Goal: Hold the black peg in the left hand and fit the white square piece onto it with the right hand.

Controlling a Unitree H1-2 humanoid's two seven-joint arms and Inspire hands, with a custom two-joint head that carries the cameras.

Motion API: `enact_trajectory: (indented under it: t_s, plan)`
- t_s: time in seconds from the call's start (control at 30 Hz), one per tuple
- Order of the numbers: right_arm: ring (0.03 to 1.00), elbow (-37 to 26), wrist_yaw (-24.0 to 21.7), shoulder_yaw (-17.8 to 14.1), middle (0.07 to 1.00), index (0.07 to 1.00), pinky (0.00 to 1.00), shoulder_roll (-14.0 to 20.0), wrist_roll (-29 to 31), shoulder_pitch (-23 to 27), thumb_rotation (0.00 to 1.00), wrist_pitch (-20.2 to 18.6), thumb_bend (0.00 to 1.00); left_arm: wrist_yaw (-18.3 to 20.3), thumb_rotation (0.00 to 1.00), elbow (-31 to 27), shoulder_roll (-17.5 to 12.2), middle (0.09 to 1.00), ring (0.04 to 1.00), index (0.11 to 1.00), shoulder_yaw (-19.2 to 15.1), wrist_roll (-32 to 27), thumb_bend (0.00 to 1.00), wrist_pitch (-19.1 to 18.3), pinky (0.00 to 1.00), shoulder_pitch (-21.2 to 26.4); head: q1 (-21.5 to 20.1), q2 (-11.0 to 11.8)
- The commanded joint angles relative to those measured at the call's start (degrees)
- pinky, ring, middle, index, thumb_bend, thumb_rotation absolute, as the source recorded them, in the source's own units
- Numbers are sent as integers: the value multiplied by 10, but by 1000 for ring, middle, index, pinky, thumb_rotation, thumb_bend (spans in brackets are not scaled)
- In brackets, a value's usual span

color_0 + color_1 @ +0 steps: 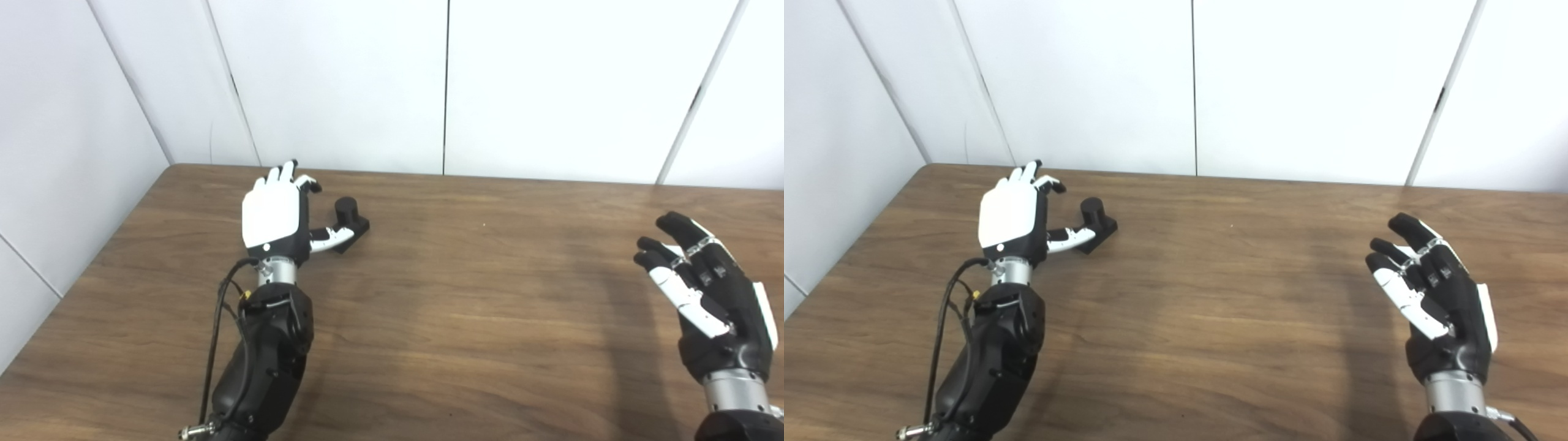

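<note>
The black peg [349, 222], a short cylinder on a square base, stands on the wooden table [465, 306] at the back left. My left hand [277, 213] is open just left of it, back of the hand up, thumb reaching to the peg's base and touching or nearly touching it. My right hand [710, 294] is open and empty at the right, raised over the table, palm turned inward. No white square piece shows in either view. In the right eye view the peg [1095, 222] and both hands [1013, 214] [1436, 297] appear the same way.
White wall panels [447, 86] rise behind the table's far edge and along its left side. The wood surface between the two hands is bare.
</note>
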State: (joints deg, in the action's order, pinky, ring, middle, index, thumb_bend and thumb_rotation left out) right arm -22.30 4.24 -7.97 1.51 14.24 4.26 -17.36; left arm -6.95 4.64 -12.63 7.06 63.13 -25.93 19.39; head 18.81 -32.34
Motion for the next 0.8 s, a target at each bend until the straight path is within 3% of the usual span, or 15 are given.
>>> enact_trajectory:
  t_s: [0.0,0.47,0.77]
  plan:
    - [703,-27,-2,2,812,733,708,-2,-1,14,22,4,489,-23,562,-3,-6,951,942,677,2,-1,923,0,918,32,1,0]
    - [680,-34,13,5,772,690,667,-15,-18,17,0,-11,465,-37,586,33,1,945,954,661,13,-25,941,-2,899,38,-6,3]
    - [711,-37,8,3,803,680,686,-11,-15,11,0,-11,472,-46,587,67,-1,952,959,662,25,-26,933,-7,905,46,-9,3]
